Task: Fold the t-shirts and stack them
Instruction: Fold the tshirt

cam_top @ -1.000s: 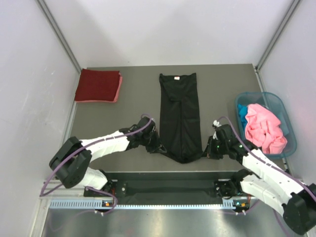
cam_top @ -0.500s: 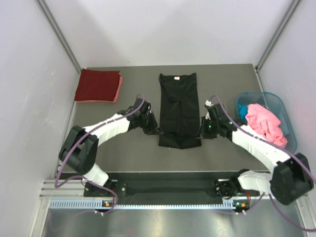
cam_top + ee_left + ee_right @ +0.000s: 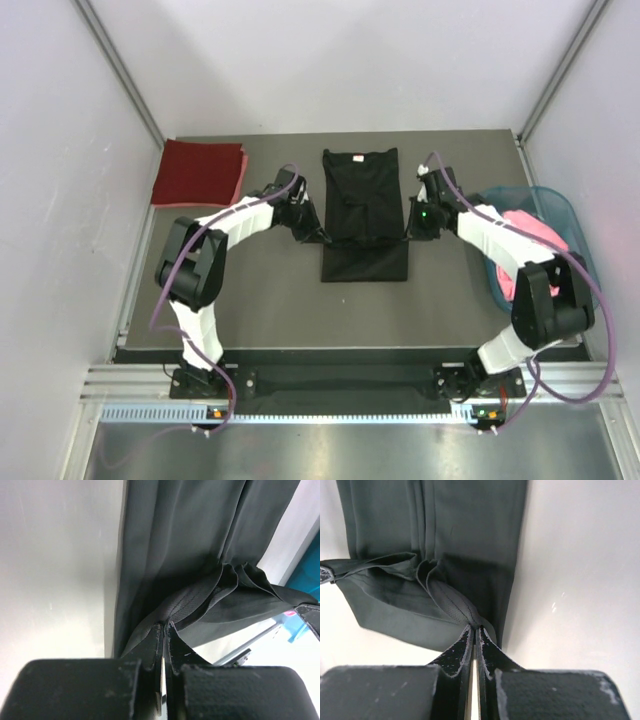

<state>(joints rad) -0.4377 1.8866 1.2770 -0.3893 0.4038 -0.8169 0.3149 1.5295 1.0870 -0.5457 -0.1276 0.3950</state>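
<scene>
Both arms have swept the near hem of the black t-shirt (image 3: pixel 362 190) up to mid-frame in the overhead view, left gripper (image 3: pixel 318 235) and right gripper (image 3: pixel 408 232) each clenched on a corner. Left wrist view shows cloth bunched at the tips. Right wrist view shows the same thin pinch, so a corner could slip and skew the fold.

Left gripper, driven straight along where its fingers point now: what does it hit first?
The black t-shirt. The left gripper is shut on its edge, with bunched cloth directly ahead. What comes beyond that can't be told, as depth is unclear.
</scene>
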